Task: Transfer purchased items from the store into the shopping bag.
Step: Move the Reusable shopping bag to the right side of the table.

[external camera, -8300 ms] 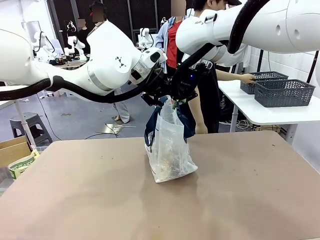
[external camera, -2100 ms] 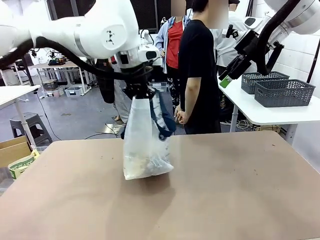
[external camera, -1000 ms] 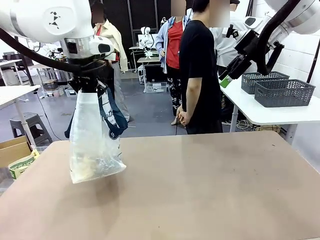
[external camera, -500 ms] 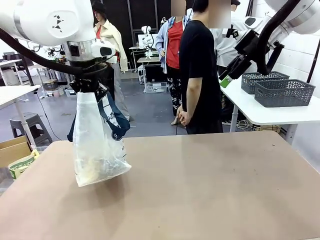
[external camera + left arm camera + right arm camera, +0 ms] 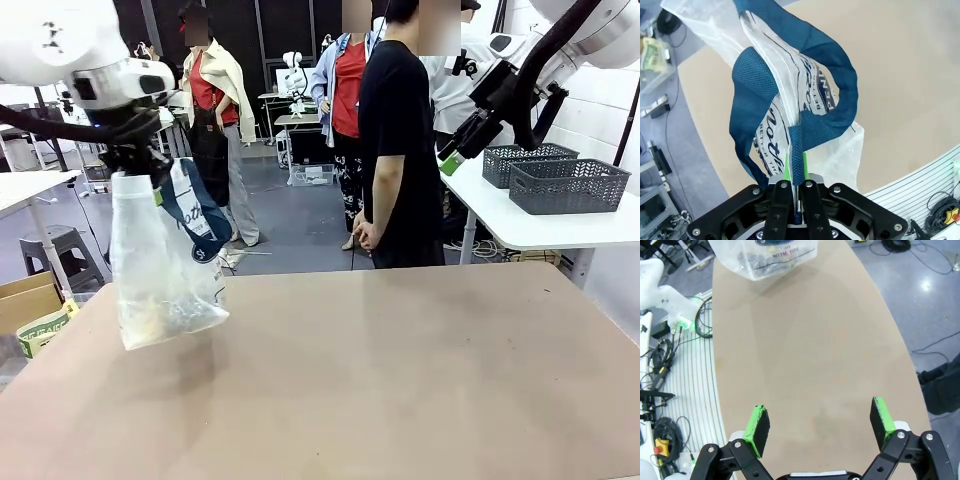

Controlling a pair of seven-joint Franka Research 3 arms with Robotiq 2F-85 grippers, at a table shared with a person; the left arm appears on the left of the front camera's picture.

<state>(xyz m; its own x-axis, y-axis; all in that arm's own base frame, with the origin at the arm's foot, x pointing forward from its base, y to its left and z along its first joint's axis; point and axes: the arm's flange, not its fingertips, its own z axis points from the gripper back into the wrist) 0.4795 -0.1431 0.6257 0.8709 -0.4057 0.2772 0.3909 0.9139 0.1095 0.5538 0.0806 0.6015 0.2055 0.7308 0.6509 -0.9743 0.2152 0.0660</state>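
Holding the bag up by its strap

Hanging from the left pincer (image 5: pixel 792 187), the see-through whitish plastic shopping bag (image 5: pixel 160 270) with dark blue straps is up over the left side of the brown surface (image 5: pixel 400 380). The pincer is squeezed tight on one strap. Small packets (image 5: pixel 165 315) sit inside. The right pincer (image 5: pixel 820 422) is wide apart, holding nothing

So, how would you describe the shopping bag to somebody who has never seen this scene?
Look at the brown table, then its left end. The shopping bag hangs there from the left gripper by a navy strap: translucent, whitish, with small goods inside, unlike the grey lattice baskets.
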